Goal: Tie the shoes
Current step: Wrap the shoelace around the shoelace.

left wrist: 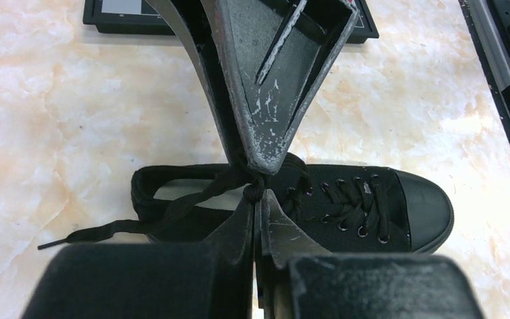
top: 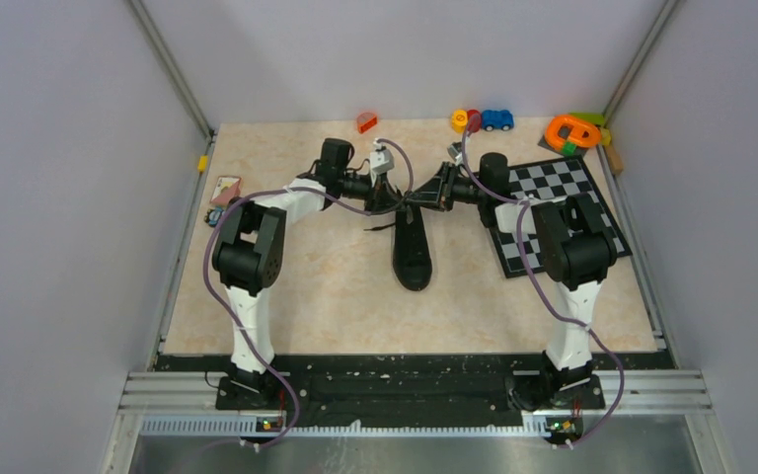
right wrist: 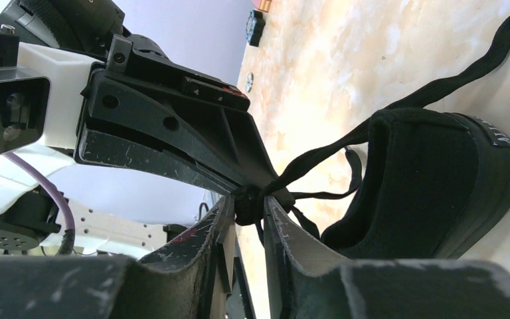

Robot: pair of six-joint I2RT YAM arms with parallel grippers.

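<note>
A black sneaker [top: 413, 255] lies mid-table with its toe toward the arm bases. Both grippers meet above its heel opening. My left gripper [left wrist: 257, 197] is shut, with a bunched knot of black lace [left wrist: 254, 191] pinched at its tips; the shoe [left wrist: 418, 206] lies just beyond it. One loose lace end [left wrist: 99, 231] trails onto the table. My right gripper [right wrist: 249, 205] has its jaws slightly parted around the same lace bundle [right wrist: 247, 199], beside the heel [right wrist: 438, 179]. The left gripper's fingers [right wrist: 172, 123] come in from the upper left, tip to tip with the right gripper's.
A chessboard mat [top: 563, 188] lies right of the shoe, under the right arm. Small toys line the back edge: an orange piece [top: 366, 122], a blue car [top: 497, 119], an orange ring [top: 572, 131]. A card [top: 224, 191] lies at the left edge.
</note>
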